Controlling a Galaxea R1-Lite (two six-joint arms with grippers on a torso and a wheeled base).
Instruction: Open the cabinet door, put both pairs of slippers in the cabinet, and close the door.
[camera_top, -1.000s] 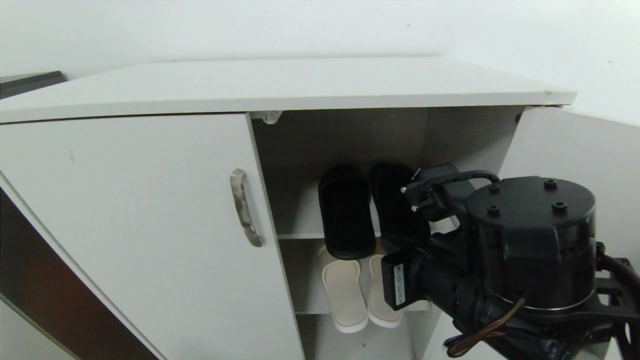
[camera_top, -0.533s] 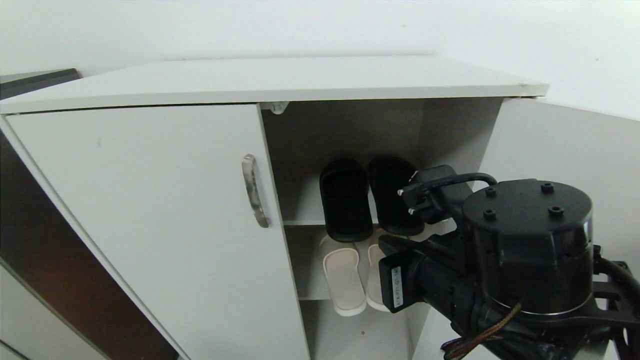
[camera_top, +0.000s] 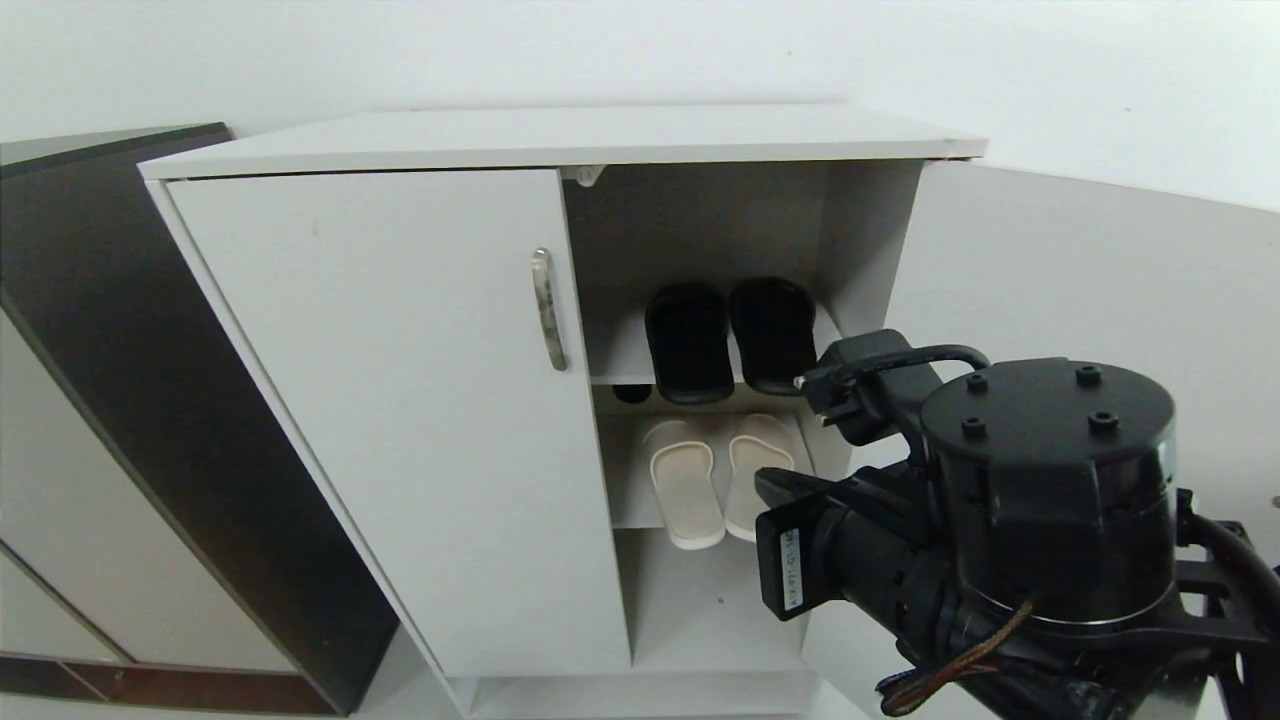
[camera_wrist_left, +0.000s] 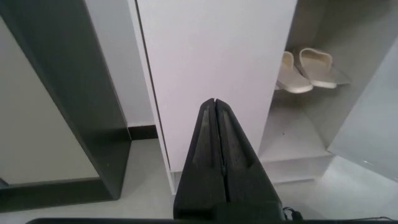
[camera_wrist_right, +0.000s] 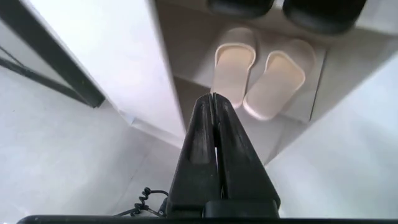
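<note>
The white cabinet (camera_top: 560, 135) has its left door (camera_top: 400, 400) closed and its right door (camera_top: 1080, 270) swung wide open. A black pair of slippers (camera_top: 730, 335) lies on the upper shelf. Under it, a cream pair of slippers (camera_top: 715, 475) lies on the middle shelf, heels sticking out over the edge. My right gripper (camera_wrist_right: 213, 96) is shut and empty, in front of the open side below the cream pair (camera_wrist_right: 261, 74). My left gripper (camera_wrist_left: 214, 101) is shut and empty, facing the closed door (camera_wrist_left: 211, 62), well back from it.
A dark panelled unit (camera_top: 120, 330) stands a little way off the cabinet's left side. The bottom compartment (camera_top: 700, 610) holds nothing. My right arm's wrist (camera_top: 1040, 490) fills the lower right of the head view, close to the open door. Grey floor (camera_wrist_left: 143, 168) lies in front.
The head view has pulled back and shifted, so the cabinet looks smaller and farther off. The slippers and doors have not moved. The right arm keeps its place in the picture.
</note>
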